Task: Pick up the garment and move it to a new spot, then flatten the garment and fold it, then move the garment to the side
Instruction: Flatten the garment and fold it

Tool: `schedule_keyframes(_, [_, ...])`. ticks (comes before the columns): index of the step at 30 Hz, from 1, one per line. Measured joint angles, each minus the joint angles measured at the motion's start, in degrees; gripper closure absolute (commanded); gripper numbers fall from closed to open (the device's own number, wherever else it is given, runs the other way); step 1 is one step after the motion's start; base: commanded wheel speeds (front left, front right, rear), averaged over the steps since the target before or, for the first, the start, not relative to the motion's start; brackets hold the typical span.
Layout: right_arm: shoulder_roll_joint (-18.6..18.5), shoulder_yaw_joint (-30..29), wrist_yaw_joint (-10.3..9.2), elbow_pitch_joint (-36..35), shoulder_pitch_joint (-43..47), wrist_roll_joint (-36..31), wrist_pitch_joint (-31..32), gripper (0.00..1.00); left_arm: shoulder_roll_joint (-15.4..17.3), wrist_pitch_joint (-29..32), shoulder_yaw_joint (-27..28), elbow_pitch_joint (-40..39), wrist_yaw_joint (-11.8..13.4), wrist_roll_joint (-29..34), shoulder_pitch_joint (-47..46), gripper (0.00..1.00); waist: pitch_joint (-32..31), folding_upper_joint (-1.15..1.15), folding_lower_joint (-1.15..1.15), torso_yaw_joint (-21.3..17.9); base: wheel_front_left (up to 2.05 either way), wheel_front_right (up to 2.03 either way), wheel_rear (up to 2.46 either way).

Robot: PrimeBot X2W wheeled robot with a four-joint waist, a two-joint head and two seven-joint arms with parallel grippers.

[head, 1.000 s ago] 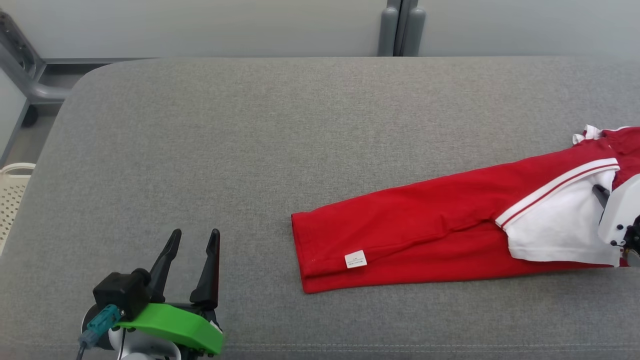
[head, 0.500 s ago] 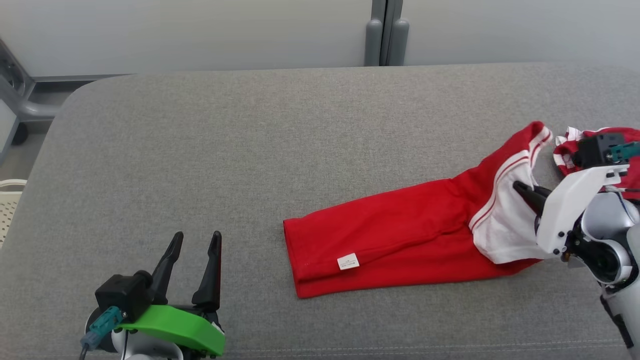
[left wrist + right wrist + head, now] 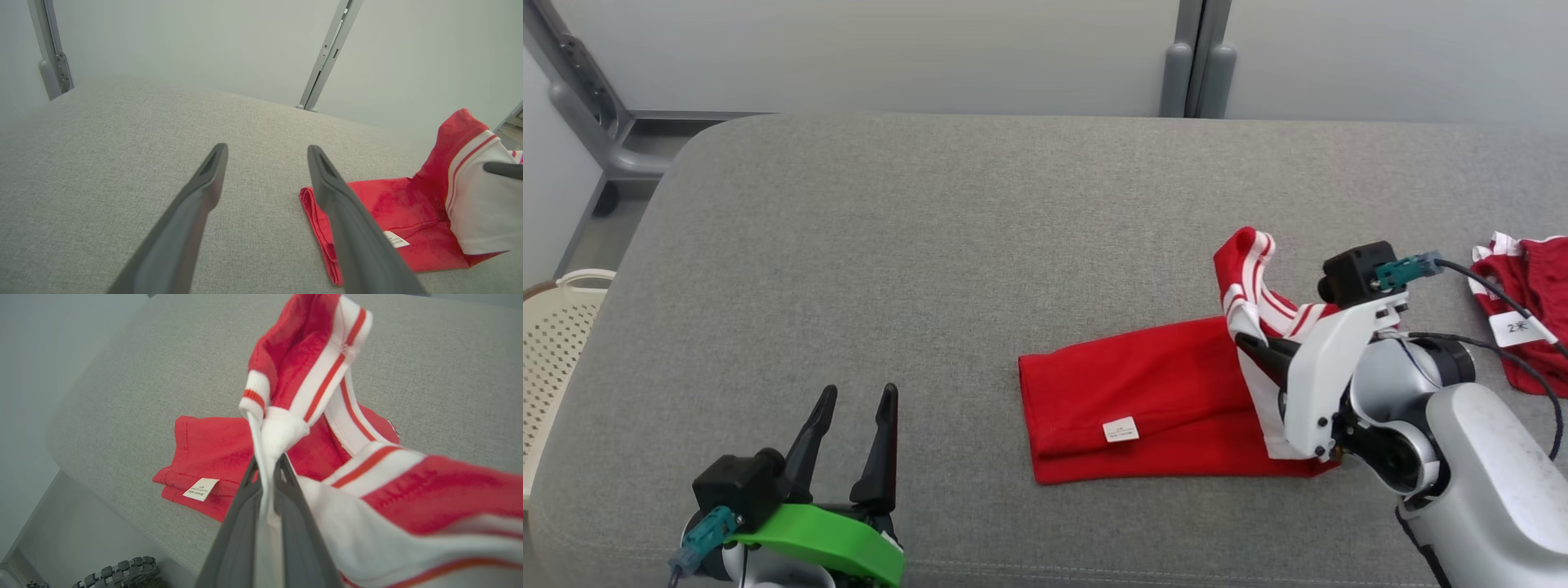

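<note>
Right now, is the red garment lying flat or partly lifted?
The garment is partly lifted: the right hand, shut on its white end, holds it up; the hem lies flat.

Grey fabric-covered bench (image 3: 931, 245), red garment (image 3: 1143, 392) partly flat on its right half, second red garment (image 3: 1531, 310) at right edge

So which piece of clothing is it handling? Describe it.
On the wide grey padded table, look right of centre. The red garment lies there, its white-striped end lifted by the right gripper; the other red garment at the far right edge lies untouched.
</note>
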Motion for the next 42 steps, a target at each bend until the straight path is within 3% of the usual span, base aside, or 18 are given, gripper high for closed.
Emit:
schedule_keyframes(14, [9.38,5.47,0.0,15.32,-6.6,-4.45,-4.95,1.0,-1.37,-0.74,-1.31,1.67,-1.23,0.19,-1.13,0.0,-0.08,0.0,0.0,5.05,0.0,0.0,0.0])
schedule_keyframes(25, [13.27,9.69,0.0,31.76,-11.09,-7.28,-10.63,1.0,-1.97,-0.78,-2.01,2.58,-1.52,0.43,-2.07,0.0,0.63,0.0,0.0,8.98,0.0,0.0,0.0])
schedule_keyframes(26, [13.44,10.03,0.0,32.82,-11.55,-7.68,-11.15,0.94,-1.99,-0.87,-2.01,2.65,-1.52,0.43,-2.1,0.0,0.68,0.0,0.0,9.15,0.0,0.0,0.0])
schedule_keyframes(28, [13.8,10.53,0.0,34.67,-12.41,-7.97,-12.09,0.52,-2.08,-0.91,-2.04,2.79,-1.52,0.43,-2.19,0.0,0.71,0.0,0.0,9.36,0.0,0.0,0.0])
schedule_keyframes(29, [13.96,10.8,0.0,35.12,-12.77,-7.92,-12.7,0.0,-2.11,-0.91,-2.0,2.85,-1.52,0.43,-2.19,0.0,0.7,0.0,0.0,9.39,0.0,0.0,0.0])
schedule_keyframes(35, [14.55,14.46,0.0,34.55,-14.8,-6.0,-15.0,0.0,-2.07,-1.02,-1.82,3.13,-1.45,0.4,-2.18,0.0,0.26,0.0,0.0,8.74,0.0,0.0,0.0])
schedule_keyframes(42, [14.32,16.42,0.0,27.08,-14.84,-2.1,-17.05,0.0,-1.48,-1.16,-1.59,2.69,-0.9,0.14,-1.09,0.0,-0.68,0.0,0.0,6.76,0.0,0.0,0.0])
